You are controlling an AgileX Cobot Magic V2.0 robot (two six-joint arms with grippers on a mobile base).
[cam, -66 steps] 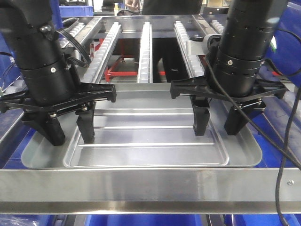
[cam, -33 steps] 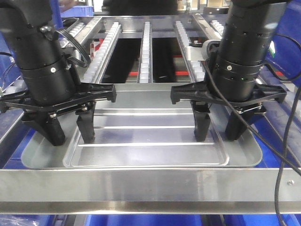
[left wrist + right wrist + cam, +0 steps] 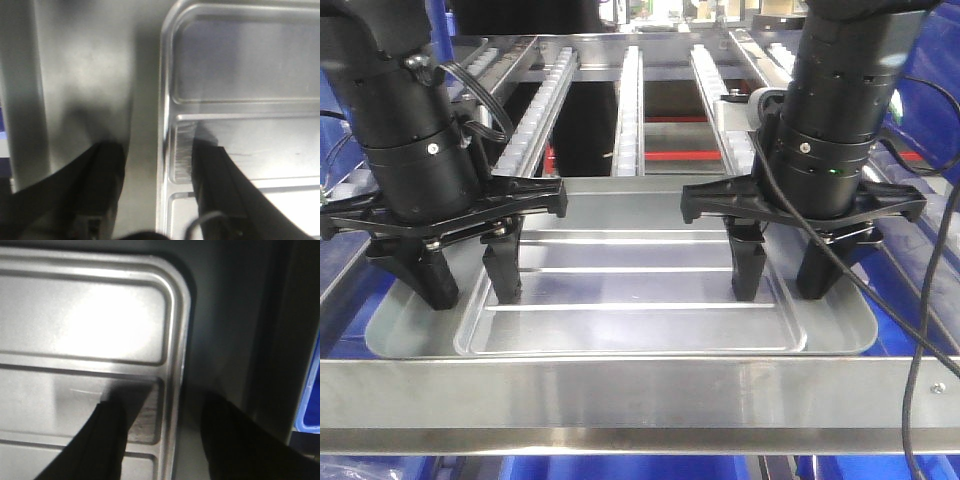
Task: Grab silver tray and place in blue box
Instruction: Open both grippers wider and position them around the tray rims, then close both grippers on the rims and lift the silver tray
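The silver tray [image 3: 640,330] lies flat on the steel conveyor table, its sunken centre panel crossed by two long ridges. My left gripper [image 3: 472,300] is open and points down over the tray's left side, one finger inside the centre panel and one outside its raised border. My right gripper [image 3: 781,297] is open and straddles the right border the same way. In the left wrist view the tray [image 3: 250,75] border runs between the fingers of the gripper [image 3: 156,150]. The right wrist view shows the tray [image 3: 75,325] and gripper [image 3: 164,404] likewise. The blue box shows only as blue plastic [image 3: 620,468] below the front bar.
A steel bar [image 3: 640,395] crosses the front edge of the table. Three roller rails [image 3: 628,100] run away behind the tray, with dark gaps between them. More blue plastic [image 3: 932,60] stands at the far right, and a black cable [image 3: 930,340] hangs down at the right.
My right gripper has sunk slightly lower over the tray's right border. The left gripper and the tray have not moved.
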